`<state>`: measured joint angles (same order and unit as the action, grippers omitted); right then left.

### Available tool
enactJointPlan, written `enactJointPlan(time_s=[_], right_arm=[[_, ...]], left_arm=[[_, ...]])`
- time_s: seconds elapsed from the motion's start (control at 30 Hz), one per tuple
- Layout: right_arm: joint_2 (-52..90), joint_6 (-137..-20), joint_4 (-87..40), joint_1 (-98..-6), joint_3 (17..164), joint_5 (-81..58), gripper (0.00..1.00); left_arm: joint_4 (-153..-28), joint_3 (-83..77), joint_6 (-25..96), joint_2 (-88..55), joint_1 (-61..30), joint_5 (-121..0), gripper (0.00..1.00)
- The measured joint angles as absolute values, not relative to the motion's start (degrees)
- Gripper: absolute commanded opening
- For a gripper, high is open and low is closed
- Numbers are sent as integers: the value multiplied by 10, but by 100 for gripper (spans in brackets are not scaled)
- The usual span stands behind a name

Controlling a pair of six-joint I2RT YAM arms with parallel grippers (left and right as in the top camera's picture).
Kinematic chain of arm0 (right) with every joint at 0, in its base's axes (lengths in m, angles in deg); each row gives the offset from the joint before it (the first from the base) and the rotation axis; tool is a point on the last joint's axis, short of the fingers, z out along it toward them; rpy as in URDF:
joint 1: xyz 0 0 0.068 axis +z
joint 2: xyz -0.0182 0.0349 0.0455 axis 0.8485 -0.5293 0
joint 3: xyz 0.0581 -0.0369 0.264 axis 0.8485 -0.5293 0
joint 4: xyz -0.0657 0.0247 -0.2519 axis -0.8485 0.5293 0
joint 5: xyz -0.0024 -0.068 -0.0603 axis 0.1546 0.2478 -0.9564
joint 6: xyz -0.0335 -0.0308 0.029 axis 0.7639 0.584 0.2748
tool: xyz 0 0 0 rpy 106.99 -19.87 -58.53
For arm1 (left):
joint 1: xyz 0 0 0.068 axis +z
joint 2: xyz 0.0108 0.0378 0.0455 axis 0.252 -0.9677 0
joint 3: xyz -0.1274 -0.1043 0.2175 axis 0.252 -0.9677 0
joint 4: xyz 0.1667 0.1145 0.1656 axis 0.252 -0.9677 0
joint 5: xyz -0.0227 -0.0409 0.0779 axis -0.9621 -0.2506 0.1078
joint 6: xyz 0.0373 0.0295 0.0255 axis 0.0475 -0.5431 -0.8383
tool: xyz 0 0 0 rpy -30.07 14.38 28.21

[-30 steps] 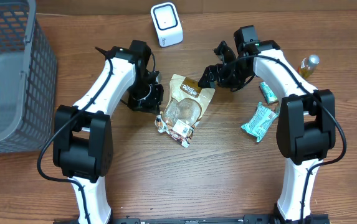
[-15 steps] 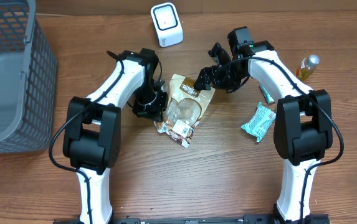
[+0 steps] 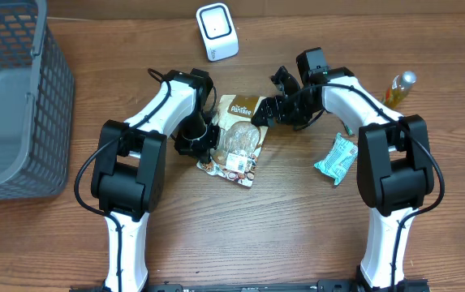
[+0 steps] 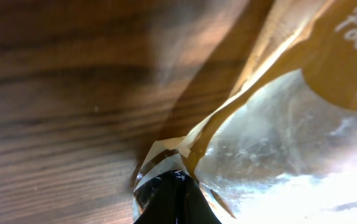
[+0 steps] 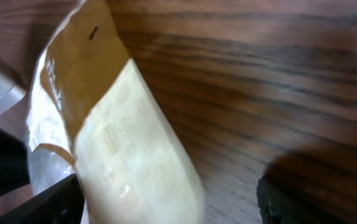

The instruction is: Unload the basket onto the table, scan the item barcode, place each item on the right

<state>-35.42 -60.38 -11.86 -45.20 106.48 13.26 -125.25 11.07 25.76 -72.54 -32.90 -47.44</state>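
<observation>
The left pincer (image 3: 202, 139) was clamped on the pouch (image 3: 240, 134) edge; the right pincer (image 3: 264, 111) was held wide open about its top. One brown pouch, one scanner (image 3: 217, 31) and one basket (image 3: 13, 97) were counted on the worktop (image 3: 281, 219).

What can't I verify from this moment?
- Barcode on the snack bag: too small overhead, absent from both wrist views.
- Teal packet print: too small overhead.
</observation>
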Motion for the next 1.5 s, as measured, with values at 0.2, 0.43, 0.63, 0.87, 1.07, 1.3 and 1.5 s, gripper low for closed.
enactJointPlan(time_s=[0.2, 0.43, 0.63, 0.87, 1.07, 1.3, 1.5], right_arm=[[-353, -604, -137, -452, 1049, 186, 82], [-353, -613, -144, -446, 1047, 238, 69], [-353, -648, -192, -420, 1014, 247, 67], [-351, -679, -223, -407, 991, 269, 80], [-350, -698, -220, -416, 990, 276, 64], [-350, -710, -220, -423, 989, 275, 38], [-350, -712, -221, -423, 988, 275, 38]], left_arm=[[-1240, 115, 258, -725, -329, -466, 4], [-1225, 119, 258, -725, -329, -459, 4], [-1224, 120, 258, -725, -329, -457, 4], [-1223, 120, 258, -725, -329, -457, 4], [-1221, 121, 258, -725, -329, -453, 4], [-1216, 122, 258, -725, -329, -451, 4], [-1215, 122, 258, -725, -329, -449, 4]])
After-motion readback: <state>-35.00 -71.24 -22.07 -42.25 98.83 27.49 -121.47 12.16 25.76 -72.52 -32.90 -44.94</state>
